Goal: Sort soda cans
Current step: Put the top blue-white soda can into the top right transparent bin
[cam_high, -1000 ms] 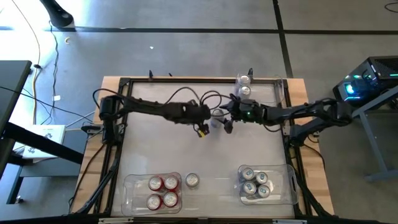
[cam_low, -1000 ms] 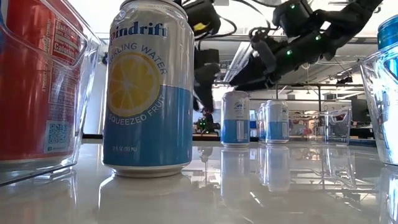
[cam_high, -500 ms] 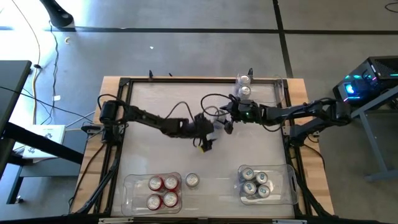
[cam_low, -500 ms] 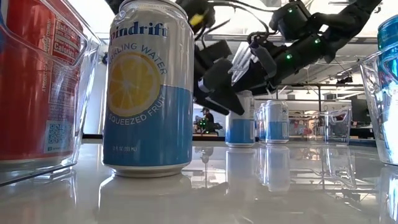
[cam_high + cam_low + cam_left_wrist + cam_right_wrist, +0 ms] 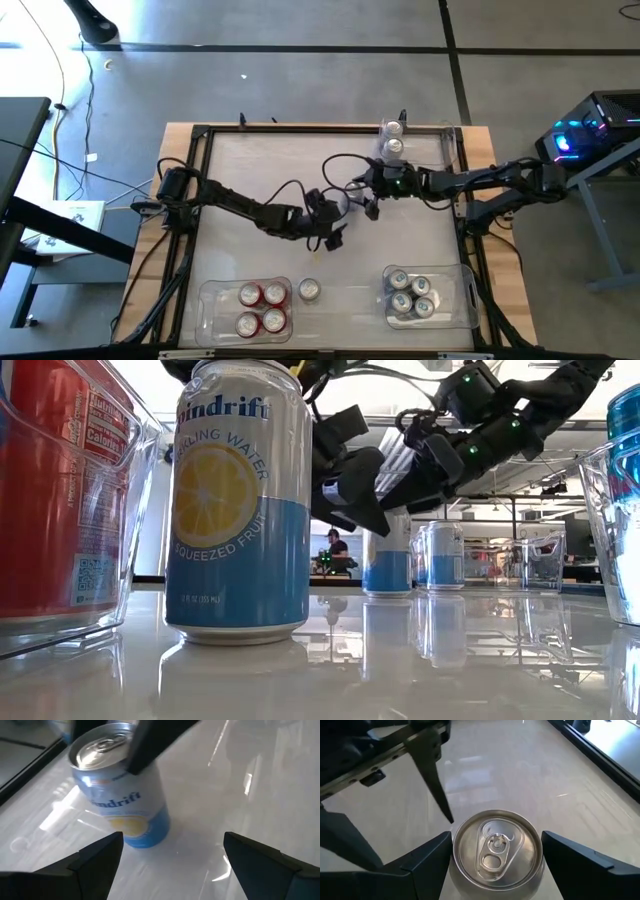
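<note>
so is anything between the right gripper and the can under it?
Nothing between them: the right gripper is open with a finger on each side of the can, top bare. The left gripper, also open, crowds in close from one side, a finger beside the can.

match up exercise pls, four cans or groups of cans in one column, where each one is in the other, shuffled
Things:
1. red cans
2. big lemon-label can nearest the low camera
3. pair of cans with silver tops
4. can seen from the right wrist

Places:
A. at the table's far edge
B. inside the near left bin
C. between the open fingers of the right gripper, mid-table
D. on bare table between the two near bins

Pairs: 1-B, 2-D, 3-A, 4-C
</note>
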